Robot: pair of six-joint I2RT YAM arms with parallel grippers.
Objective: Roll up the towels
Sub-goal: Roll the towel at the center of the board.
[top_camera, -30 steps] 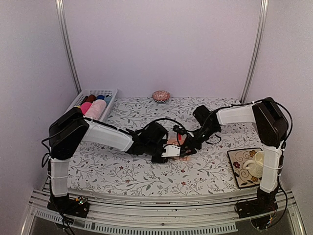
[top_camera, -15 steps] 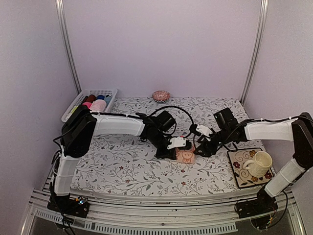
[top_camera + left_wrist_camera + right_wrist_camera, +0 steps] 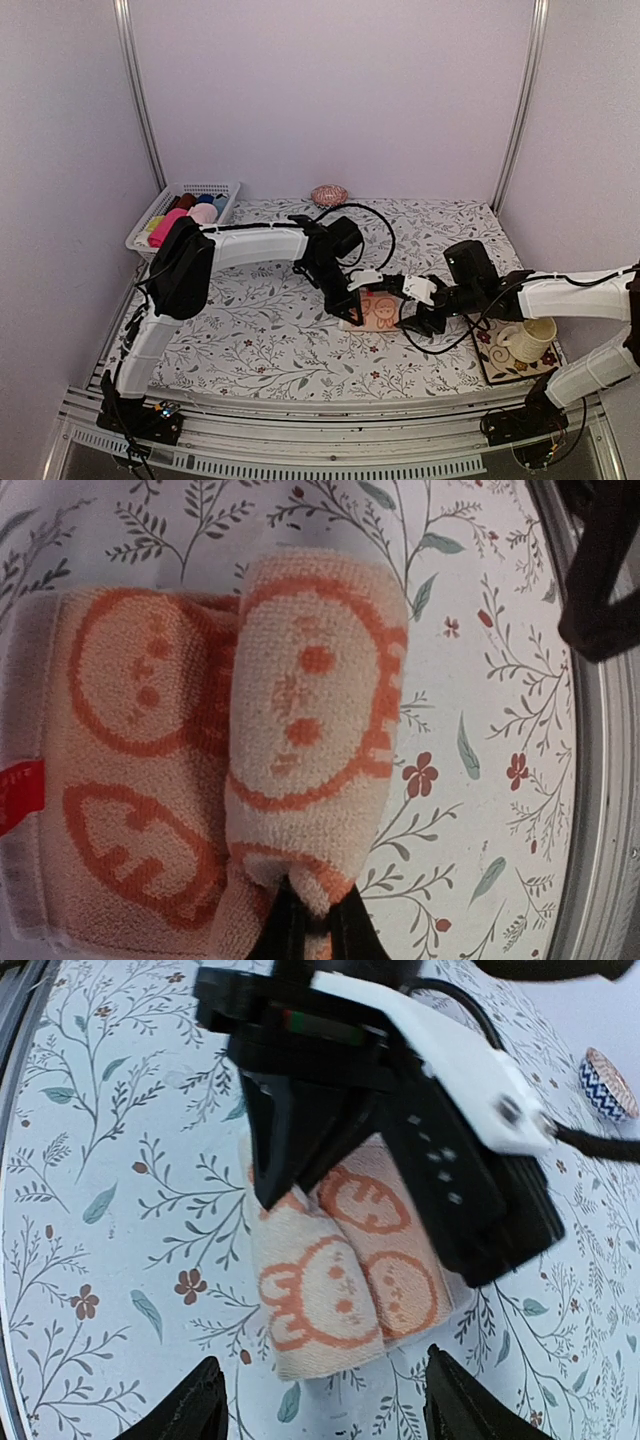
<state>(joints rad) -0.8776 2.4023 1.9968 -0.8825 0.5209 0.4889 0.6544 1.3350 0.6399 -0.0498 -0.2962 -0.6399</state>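
Left pincer (image 3: 312,928): pinching the rolled end of the peach towel (image 3: 300,710), mid-table (image 3: 250,340).
Right pincer (image 3: 330,1405): spread wide, empty, just beside it.
Change: my right arm has lifted and shifted rightward; half the towel is still flat.

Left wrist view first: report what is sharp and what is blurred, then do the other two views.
Left wrist: the peach towel is crisp; the left gripper at the bottom edge is a dark blur. Right wrist: towel sharp, the right gripper shows as soft silhouettes. Top external: even, lilac-tinted light, no glare.
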